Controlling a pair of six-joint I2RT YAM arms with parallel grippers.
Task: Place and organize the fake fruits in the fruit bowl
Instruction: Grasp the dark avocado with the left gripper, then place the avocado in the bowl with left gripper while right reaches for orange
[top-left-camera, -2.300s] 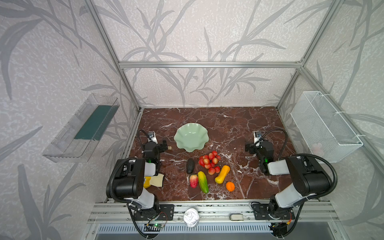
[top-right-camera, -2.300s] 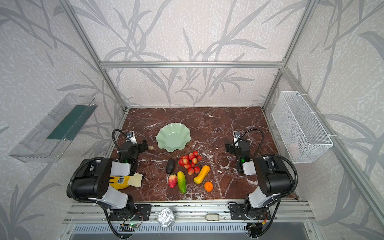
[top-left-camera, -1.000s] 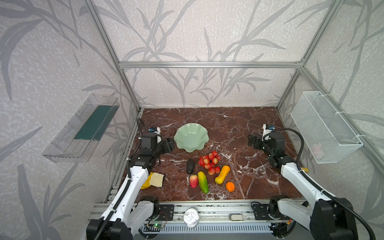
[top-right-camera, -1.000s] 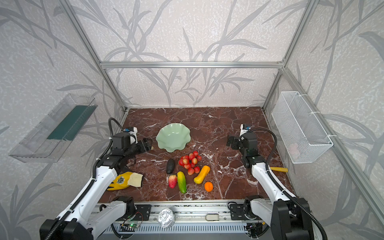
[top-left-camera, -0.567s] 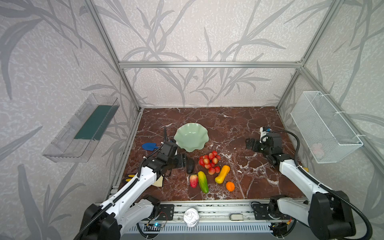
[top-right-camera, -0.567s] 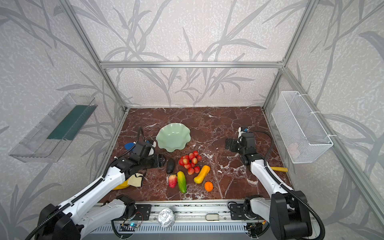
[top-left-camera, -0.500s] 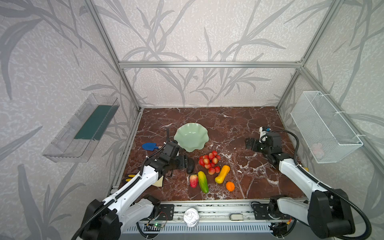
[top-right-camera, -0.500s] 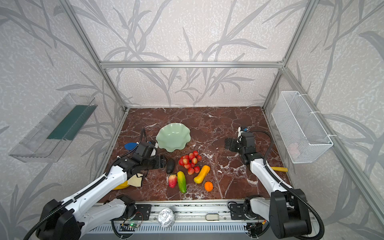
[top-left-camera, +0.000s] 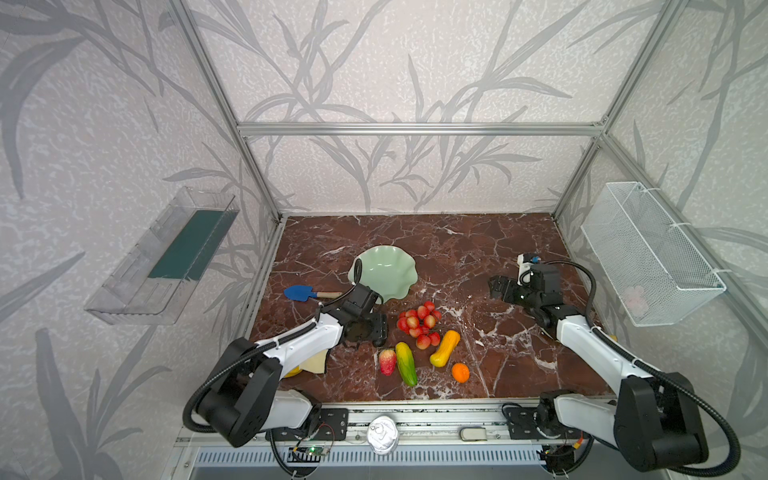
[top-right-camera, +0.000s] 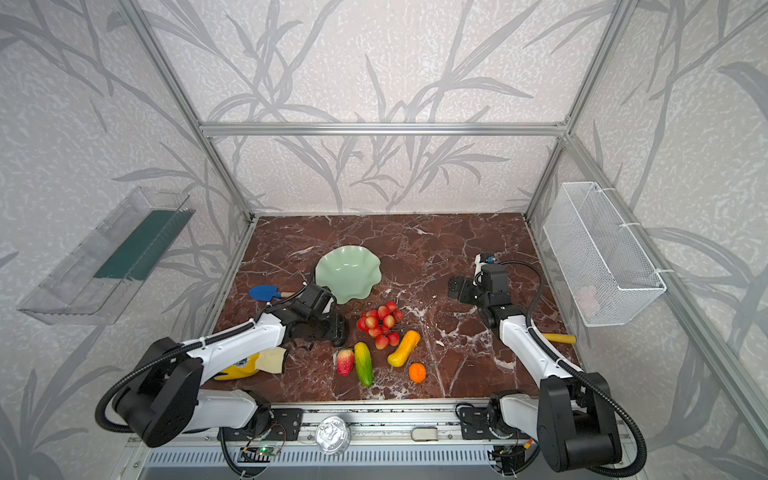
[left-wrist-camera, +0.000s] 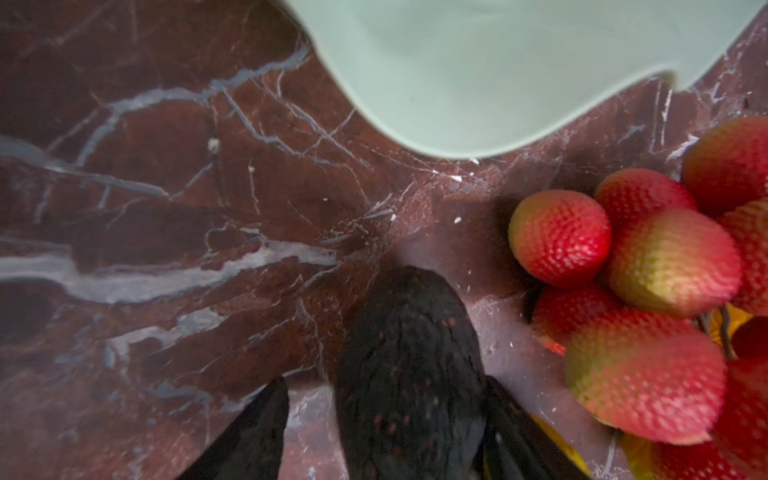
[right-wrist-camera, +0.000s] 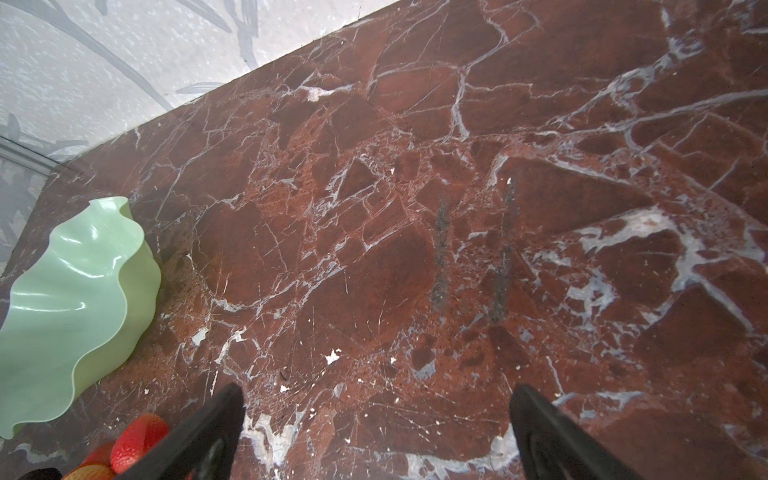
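Note:
The pale green fruit bowl (top-left-camera: 386, 270) (top-right-camera: 348, 270) stands empty at mid-table. In front of it lie the red grape cluster (top-left-camera: 417, 322) (left-wrist-camera: 648, 270), a yellow-orange gourd (top-left-camera: 445, 348), a yellow-green oblong (top-left-camera: 406, 363), a strawberry-like piece (top-left-camera: 387, 361) and a small orange (top-left-camera: 460, 372). My left gripper (top-left-camera: 376, 332) (left-wrist-camera: 384, 382) straddles the dark avocado (left-wrist-camera: 407, 365) on the marble. One finger touches it; a gap shows beside the other. My right gripper (top-left-camera: 496, 286) (right-wrist-camera: 376, 392) hangs open over bare marble, right of the bowl (right-wrist-camera: 70, 291).
A blue spade (top-left-camera: 297, 292) lies left of the bowl. A yellow and cream glove (top-right-camera: 257, 361) sits under my left arm. A yellow handle (top-right-camera: 559, 338) lies by my right arm. A wire basket (top-left-camera: 648, 257) and a clear tray (top-left-camera: 166, 257) hang on the side walls.
My left arm swung from the left edge to the avocado, and its jaws have narrowed around it. The right gripper rose slightly and stayed open.

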